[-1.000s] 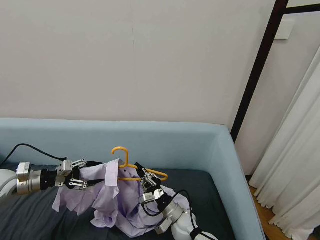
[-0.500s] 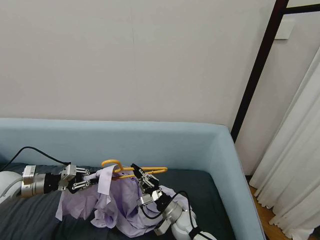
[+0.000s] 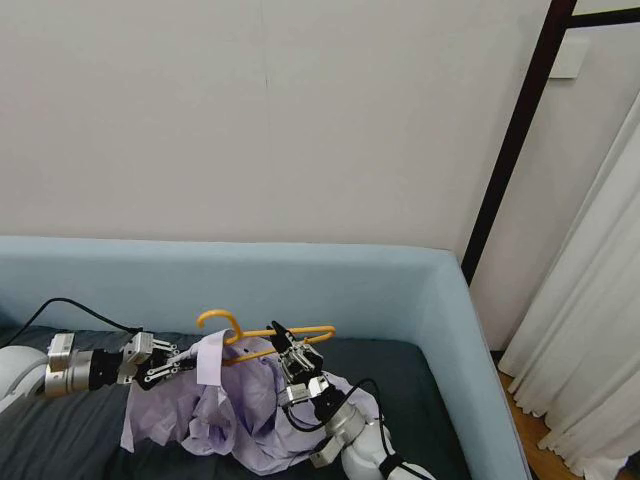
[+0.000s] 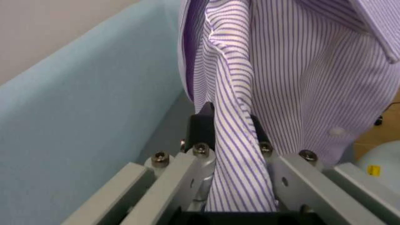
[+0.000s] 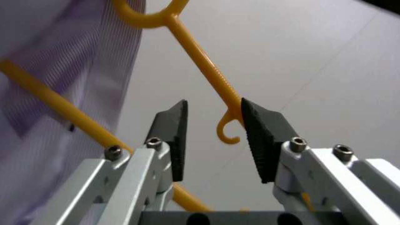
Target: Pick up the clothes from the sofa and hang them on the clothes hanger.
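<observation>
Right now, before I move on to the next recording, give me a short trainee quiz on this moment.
1. True or false: the left gripper is shut on the striped shirt.
2. Which gripper is at the yellow hanger? A. left B. right C. neither
3. What does the bulk of the shirt rest on?
Key: 1 true. 2 B, the right gripper. 3 the sofa's dark seat cushion.
</observation>
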You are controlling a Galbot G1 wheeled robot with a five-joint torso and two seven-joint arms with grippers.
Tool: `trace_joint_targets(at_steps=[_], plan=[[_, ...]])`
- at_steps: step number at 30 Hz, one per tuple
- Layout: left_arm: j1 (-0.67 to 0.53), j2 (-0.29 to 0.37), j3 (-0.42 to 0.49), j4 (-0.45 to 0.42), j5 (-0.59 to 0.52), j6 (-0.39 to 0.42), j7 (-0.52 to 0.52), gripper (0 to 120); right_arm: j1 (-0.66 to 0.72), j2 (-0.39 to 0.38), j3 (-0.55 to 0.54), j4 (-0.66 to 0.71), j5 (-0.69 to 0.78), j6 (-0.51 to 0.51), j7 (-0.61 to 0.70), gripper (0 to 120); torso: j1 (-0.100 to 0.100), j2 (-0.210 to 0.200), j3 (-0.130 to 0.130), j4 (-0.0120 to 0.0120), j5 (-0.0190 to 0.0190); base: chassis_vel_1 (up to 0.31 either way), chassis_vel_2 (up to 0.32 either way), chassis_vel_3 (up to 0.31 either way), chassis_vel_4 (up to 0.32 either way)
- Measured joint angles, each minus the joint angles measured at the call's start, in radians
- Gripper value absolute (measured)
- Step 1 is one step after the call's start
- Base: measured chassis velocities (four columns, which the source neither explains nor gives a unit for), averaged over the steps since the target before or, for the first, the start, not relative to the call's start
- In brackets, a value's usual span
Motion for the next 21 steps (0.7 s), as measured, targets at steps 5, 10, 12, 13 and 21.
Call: trace_joint_targets(at_steps=[5,10,12,13,21], plan=[[-0.010,-0.012,-0.001,0.045,-0.001,-0.004,0.000,2,-0.023,-0.015,-0.012,0.031,0.219,0.130,-0.101,54,0.000,0.000,0.000,0.0000,0.0000,0.000,0.000,0.000,0.000],[-0.041,-0.040,0.013,0.113,-0.001,-0.021,0.001,2,-0.047,-0.042,-0.011,-0.006,0.403,0.203,-0.264,73,0.000,0.000,0.000,0.0000,0.0000,0.000,0.000,0.000,0.000],[-0.052,-0.052,0.028,0.143,0.000,-0.028,0.001,2,-0.058,-0.047,-0.010,-0.051,0.512,0.178,-0.319,83,0.000,0.000,0.000,-0.0003,-0.0001,0.000,0.000,0.000,0.000],[-0.057,-0.054,0.034,0.152,0.001,-0.029,0.001,2,-0.061,-0.046,-0.010,-0.067,0.564,0.145,-0.327,86,0.000,0.000,0.000,-0.0002,-0.0001,0.000,0.000,0.000,0.000],[-0.058,-0.035,0.038,0.152,-0.010,-0.028,0.006,2,-0.035,-0.021,-0.048,-0.104,0.955,-0.117,-0.351,100,0.000,0.000,0.000,-0.0003,0.0000,0.000,0.000,0.000,0.000]])
